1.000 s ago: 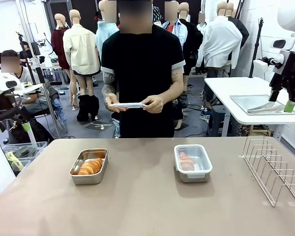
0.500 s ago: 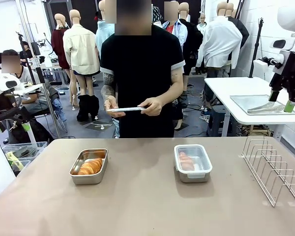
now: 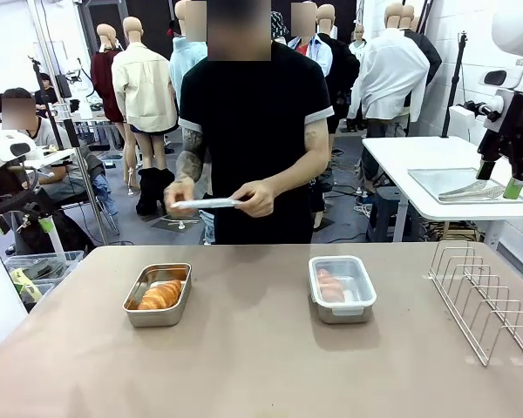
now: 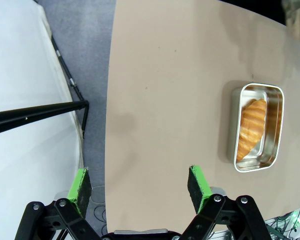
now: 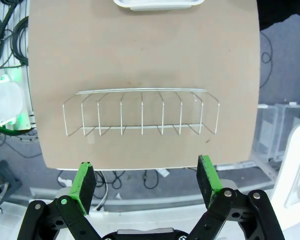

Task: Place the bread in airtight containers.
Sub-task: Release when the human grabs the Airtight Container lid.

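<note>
We see the tan bench (image 3: 244, 348) carrying two shallow rectangular stainless-steel containers with rounded corners. The open steel container (image 3: 159, 294) holds a golden-brown ridged croissant (image 3: 160, 295), lying uncovered inside it. To the right of that container, well apart from it, the lidded steel container (image 3: 342, 288) holds a second croissant (image 3: 329, 286) under a clear plastic snap lid (image 3: 344, 277). Beyond the open container, across the bench, a person in a black shirt holds another clear lid (image 3: 207, 203) flat between both hands. A silver wire rack (image 3: 484, 298) stands farther right of the lidded container. Our left gripper (image 4: 140, 182) is spread wide and holds nothing, above the bench edge with the open container off to its side. Our right gripper (image 5: 146, 177) is likewise spread wide and holds nothing, over the wire rack.
</note>
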### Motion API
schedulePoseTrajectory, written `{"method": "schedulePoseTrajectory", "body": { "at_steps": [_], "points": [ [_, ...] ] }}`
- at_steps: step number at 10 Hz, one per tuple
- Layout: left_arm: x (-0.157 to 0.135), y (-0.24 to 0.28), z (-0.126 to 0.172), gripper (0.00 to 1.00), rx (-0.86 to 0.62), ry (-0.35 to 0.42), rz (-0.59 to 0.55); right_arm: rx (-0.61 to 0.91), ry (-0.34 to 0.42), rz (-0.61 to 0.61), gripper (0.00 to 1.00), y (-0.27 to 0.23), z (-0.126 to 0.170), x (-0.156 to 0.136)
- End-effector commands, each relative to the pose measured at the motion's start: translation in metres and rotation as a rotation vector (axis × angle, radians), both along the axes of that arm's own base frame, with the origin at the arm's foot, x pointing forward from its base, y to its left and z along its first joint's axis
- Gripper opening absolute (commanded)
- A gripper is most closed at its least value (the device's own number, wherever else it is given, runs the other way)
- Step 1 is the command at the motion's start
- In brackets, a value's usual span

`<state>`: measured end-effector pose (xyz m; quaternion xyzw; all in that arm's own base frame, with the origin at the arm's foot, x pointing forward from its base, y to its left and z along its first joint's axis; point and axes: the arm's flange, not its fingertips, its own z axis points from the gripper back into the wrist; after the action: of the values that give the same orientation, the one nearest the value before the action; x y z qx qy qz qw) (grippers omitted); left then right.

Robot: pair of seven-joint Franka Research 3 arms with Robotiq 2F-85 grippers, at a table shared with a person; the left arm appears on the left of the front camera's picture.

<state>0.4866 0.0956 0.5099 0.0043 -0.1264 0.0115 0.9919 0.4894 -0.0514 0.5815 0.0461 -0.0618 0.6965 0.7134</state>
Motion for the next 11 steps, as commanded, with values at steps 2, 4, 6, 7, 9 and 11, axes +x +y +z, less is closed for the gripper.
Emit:
{"method": "schedulePoseTrajectory", "body": {
  "at_steps": [2,4,6,7,9,11],
  "points": [
    [-0.0015,-0.0006,-0.0005,1.0,0.001,-0.015,0.019,0.008,0.009,0.005,1.0,-0.0001,-0.0004,-0.002],
    [-0.0015,-0.0006,-0.0005,1.0,0.001,-0.015,0.019,0.008,0.009,0.005,1.0,-0.0001,-0.0004,-0.002],
    [-0.0015,-0.0006,-0.0005,1.0,0.001,-0.015,0.019,0.008,0.009,0.005,1.0,-0.0001,-0.0004,-0.002],
    [-0.0015,-0.0006,-0.0005,1.0,0.001,-0.015,0.019,0.008,0.009,0.005,1.0,-0.0001,-0.0004,-0.002],
    [-0.0015,-0.0006,-0.0005,1.0,0.001,-0.015,0.019,0.008,0.009,0.005,1.0,-0.0001,-0.0004,-0.002],
    [-0.0015,-0.0006,-0.0005,1.0,0.001,-0.015,0.019,0.008,0.009,0.005,1.0,-0.0001,-0.0004,-0.002]
  ]
}}
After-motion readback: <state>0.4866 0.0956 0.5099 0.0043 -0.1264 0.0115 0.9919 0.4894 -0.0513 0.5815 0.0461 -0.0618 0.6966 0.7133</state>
